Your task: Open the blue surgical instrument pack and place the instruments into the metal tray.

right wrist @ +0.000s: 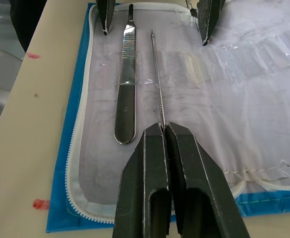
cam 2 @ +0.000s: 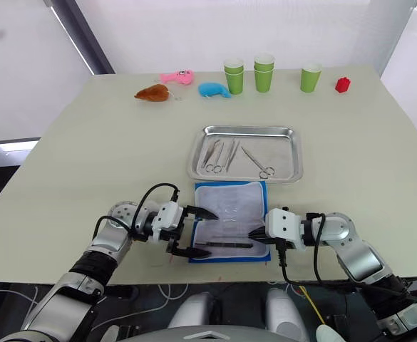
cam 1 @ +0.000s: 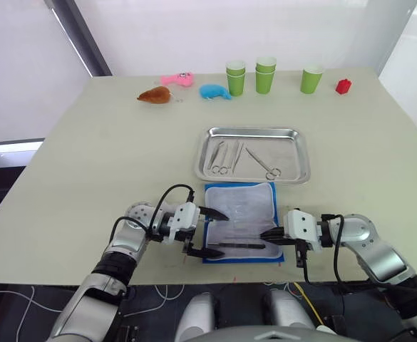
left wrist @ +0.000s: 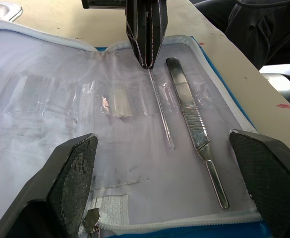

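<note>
Blue surgical instrument pack point(cam 1: 241, 219) lies open, pale lining up.

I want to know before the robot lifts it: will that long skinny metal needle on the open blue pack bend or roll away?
The thin silvery probe looks round and narrow, so it could roll on the smooth pale lining. It seems light. The right gripper pinches only its end, so it may swing or slip.

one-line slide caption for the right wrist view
Right gripper shut on thin needle-like steel probe beside flat silvery scalpel handle on opened blue pack.
</note>
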Robot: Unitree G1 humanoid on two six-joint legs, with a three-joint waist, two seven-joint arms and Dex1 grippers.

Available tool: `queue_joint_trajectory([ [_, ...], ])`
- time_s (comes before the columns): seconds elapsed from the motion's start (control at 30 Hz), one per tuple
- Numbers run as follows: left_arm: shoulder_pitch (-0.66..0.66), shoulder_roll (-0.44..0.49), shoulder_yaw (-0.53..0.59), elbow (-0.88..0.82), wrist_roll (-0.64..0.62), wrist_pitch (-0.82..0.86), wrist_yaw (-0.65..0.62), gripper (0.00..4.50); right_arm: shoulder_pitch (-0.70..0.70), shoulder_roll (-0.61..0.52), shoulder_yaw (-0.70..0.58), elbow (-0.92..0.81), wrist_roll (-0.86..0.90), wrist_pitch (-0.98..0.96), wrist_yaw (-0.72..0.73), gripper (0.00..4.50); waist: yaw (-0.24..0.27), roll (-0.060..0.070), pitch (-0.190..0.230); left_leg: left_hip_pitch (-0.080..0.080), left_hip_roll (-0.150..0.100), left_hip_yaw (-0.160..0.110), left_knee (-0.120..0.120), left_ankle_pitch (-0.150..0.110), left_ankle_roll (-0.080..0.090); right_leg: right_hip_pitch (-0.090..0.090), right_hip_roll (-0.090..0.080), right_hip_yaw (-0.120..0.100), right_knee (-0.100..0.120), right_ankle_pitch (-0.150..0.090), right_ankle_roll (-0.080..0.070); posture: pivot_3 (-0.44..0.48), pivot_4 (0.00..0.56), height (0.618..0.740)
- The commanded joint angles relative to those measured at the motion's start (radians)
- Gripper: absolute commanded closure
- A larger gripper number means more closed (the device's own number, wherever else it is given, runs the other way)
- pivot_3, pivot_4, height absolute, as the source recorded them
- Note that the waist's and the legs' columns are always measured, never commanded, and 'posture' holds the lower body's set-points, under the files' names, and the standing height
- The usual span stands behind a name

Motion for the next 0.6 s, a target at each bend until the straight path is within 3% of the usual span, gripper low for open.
queue_joint_trajectory([
  [0.03, 0.087, -0.007, -0.082, 0.109, 0.12, 0.054, 0.022, 0.0, -0.025, 0.003, 0.018, -0.053, -0.027, 0.069, -0.013, 4.47, 0.0, 0.0, 0.0, 0.0, 0.0, 0.0, 0.0, 0.0, 0.0, 0.0, 0.0, 0.0, 0.0, 0.0, 0.0, 0.0, 0.15, 0.74],
  [0.6, 0.089, -0.006, -0.082, 0.106, 0.12, 0.057, 0.023, 0.0, -0.125, -0.031, 0.036, -0.252, -0.057, 0.29, -0.01, 4.47, 0.001, 0.002, 0.001, -0.002, 0.0, -0.003, 0.0, 0.0, 0.0, -0.001, 0.0, -0.003, -0.001, 0.0, 0.0, 0.0, 0.15, 0.74],
])
